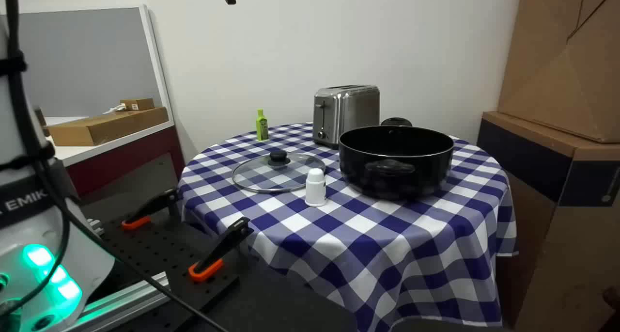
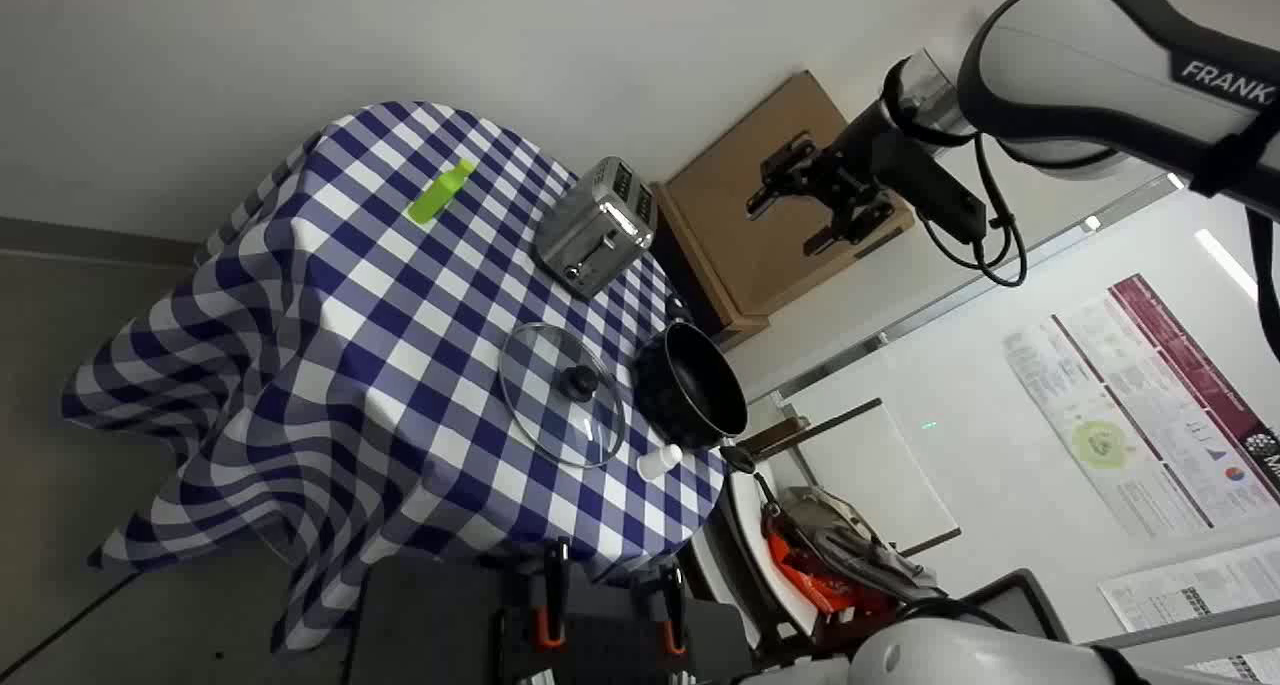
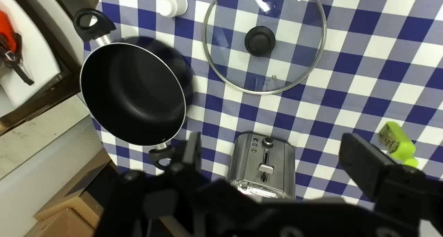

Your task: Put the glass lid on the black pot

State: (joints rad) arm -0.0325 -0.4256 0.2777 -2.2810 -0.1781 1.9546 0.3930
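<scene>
The glass lid [image 1: 256, 174] lies flat on the checked tablecloth with its dark knob up, beside the pot. It also shows in an exterior view [image 2: 545, 395] and at the top of the wrist view [image 3: 230, 53]. The black pot [image 1: 368, 181] stands upright with its mouth uncovered. It shows at the left of the wrist view [image 3: 135, 95] and in an exterior view [image 2: 690, 385]. My gripper [image 2: 786, 227] is high above the table, with its fingers spread wide and nothing between them. In the wrist view the gripper [image 3: 270, 143] frames the toaster far below.
A silver toaster [image 1: 348, 114] stands behind the lid, close to the pot. A white shaker [image 1: 316, 189] stands between lid and pot at the front. A green bottle [image 1: 262, 127] is at the back. Black and orange clamps [image 1: 218, 249] sit by the table's edge.
</scene>
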